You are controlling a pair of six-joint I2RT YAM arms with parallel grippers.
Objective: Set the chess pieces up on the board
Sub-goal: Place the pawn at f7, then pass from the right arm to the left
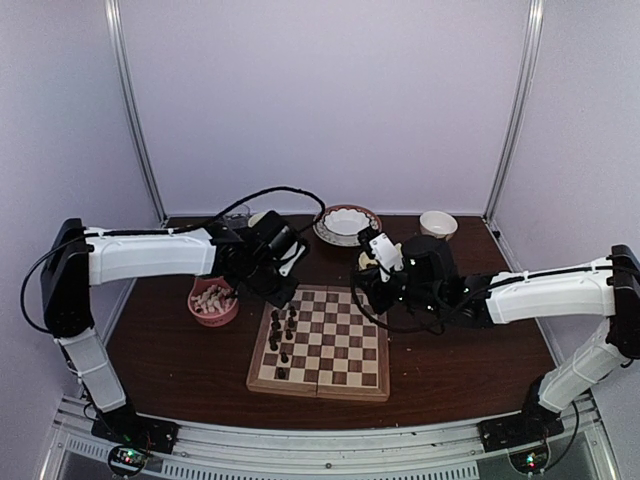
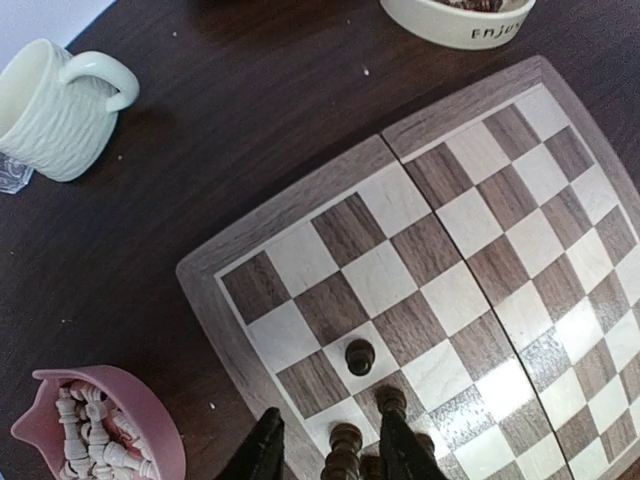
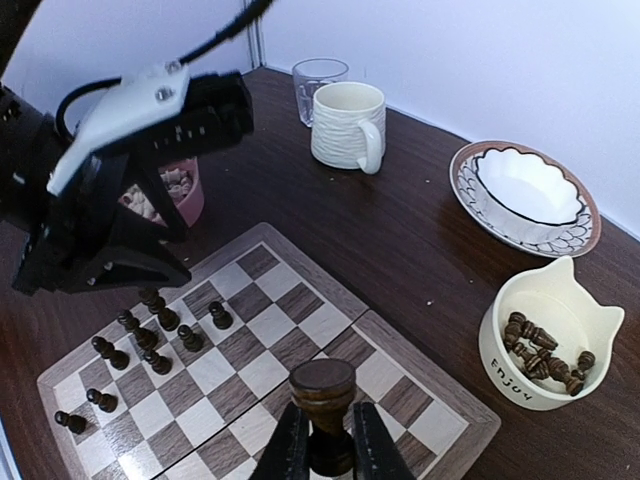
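Right claw is clamped on a dark chess piece, hanging over bare squares of the board near its far edge, so loads of room there. The cat-ear bowl sits off the rim at 2 o'clock. Left claw has its fingers apart above a standing dark piece by the left border, with placed pieces crowding it. Both arms reach inward, wrists tipped down.
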